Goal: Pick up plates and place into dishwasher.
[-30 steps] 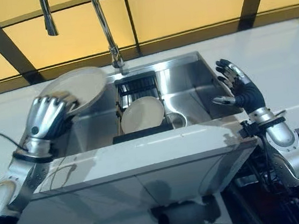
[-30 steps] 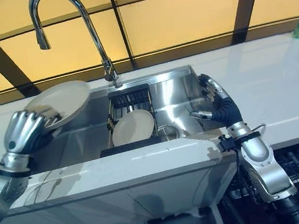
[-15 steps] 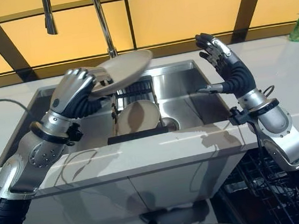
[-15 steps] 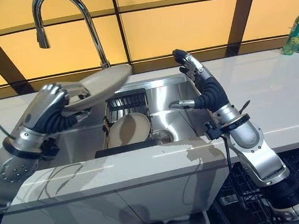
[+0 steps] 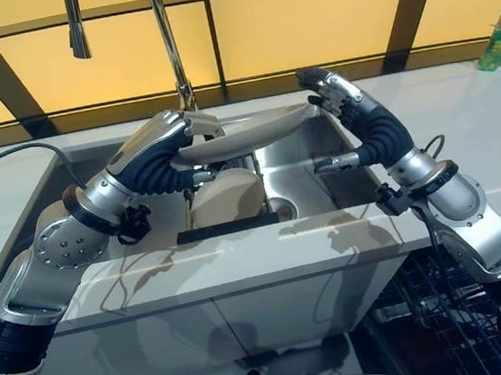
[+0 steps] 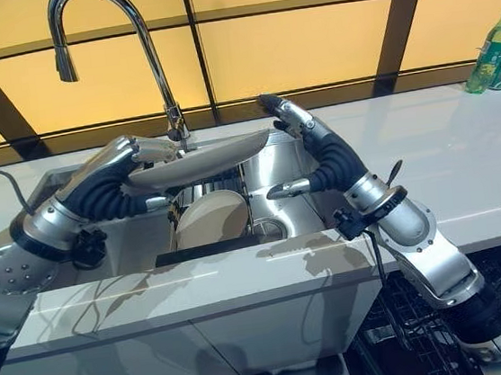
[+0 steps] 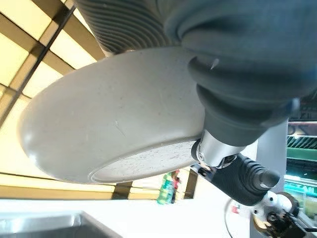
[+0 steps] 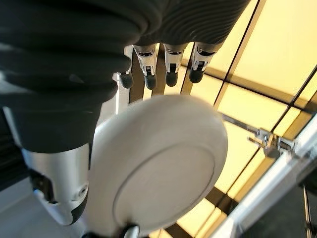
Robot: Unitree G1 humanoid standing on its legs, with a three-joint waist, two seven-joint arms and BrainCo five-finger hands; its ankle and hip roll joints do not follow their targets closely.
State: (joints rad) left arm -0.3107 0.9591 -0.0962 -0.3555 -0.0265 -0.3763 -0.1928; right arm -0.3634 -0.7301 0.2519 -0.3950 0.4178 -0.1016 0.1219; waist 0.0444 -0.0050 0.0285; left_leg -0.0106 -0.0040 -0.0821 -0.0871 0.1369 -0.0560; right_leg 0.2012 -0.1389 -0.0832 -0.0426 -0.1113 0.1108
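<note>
Over the steel sink (image 6: 293, 160), the left hand (image 5: 160, 148) gripped the plate (image 6: 202, 159) (held steeply tilted); right hand (image 6: 304, 141), fingers spread, neared its far rim.

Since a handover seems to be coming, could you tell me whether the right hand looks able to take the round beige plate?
Probably yes: the right hand, open, already brackets the free edge of the round beige plate gripped by the left hand.

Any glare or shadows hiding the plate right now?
Left eye view: no glare on the plate; the steel sink below shows bright reflections. Left wrist view: the plate's underside is shaded against bright yellow panels. Right wrist view: same backlight, plate outline clear.
</note>
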